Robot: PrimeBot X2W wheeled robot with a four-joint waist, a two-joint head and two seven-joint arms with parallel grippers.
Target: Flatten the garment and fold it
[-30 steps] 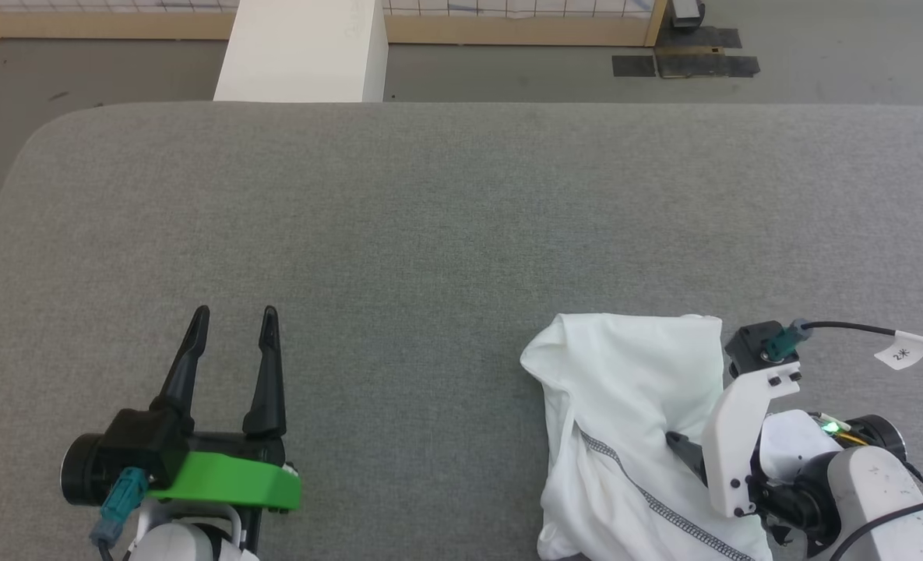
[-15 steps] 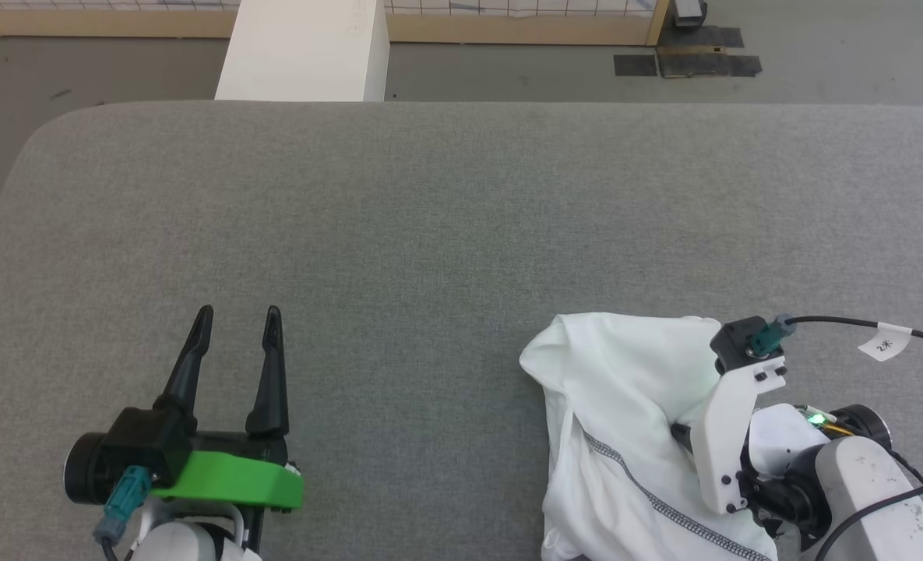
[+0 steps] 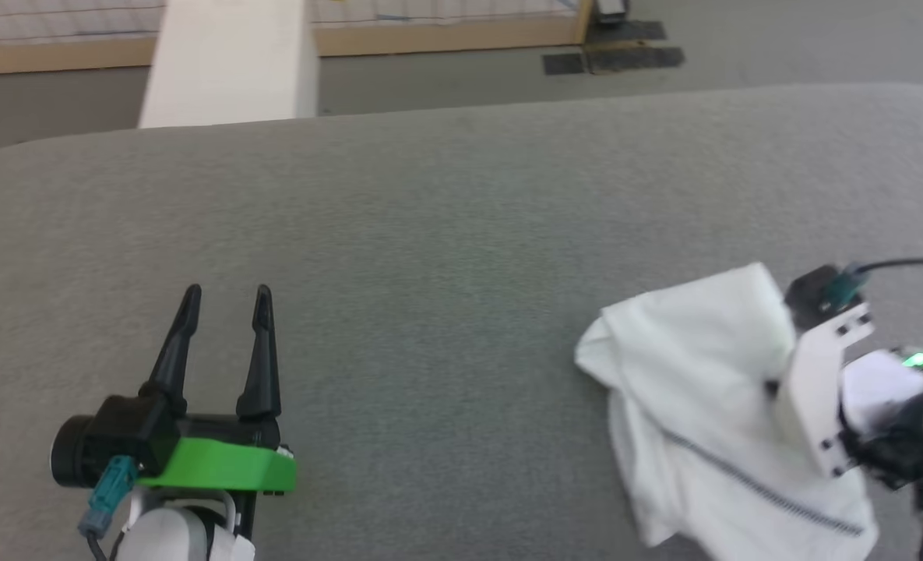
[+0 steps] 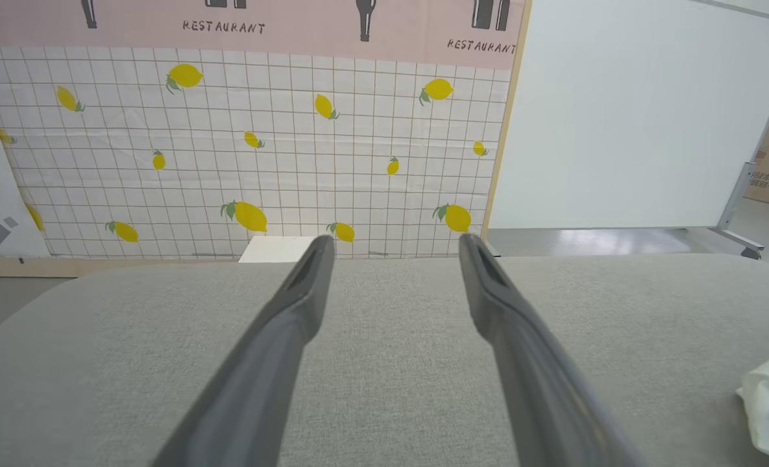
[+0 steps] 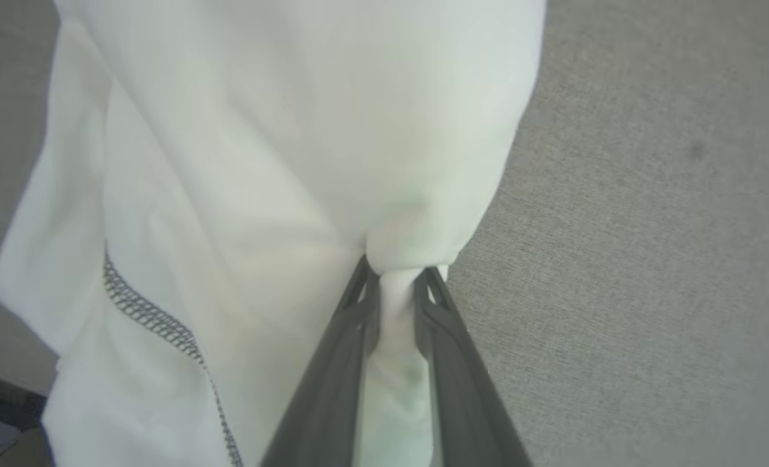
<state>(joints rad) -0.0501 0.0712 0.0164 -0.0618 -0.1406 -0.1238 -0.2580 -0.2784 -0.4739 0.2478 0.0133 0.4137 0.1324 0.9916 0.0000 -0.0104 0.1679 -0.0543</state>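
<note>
Right gripper: pinching a bunch of white cloth.
Garment: crumpled, with a dark seam.
Under it: grey surface.

garment: white, crossed by a grey-black stitched seam line.
table cover: plain mid-grey weave.
left gripper: black fingers, bright green base, teal plug.
right gripper: dark grey fingers; its bracket looks white, though blurred in the head view.
wall panel: white, thin brown grid, yellow lemons with green leaves.
band: pink, dark lettering.
box: white.
</note>
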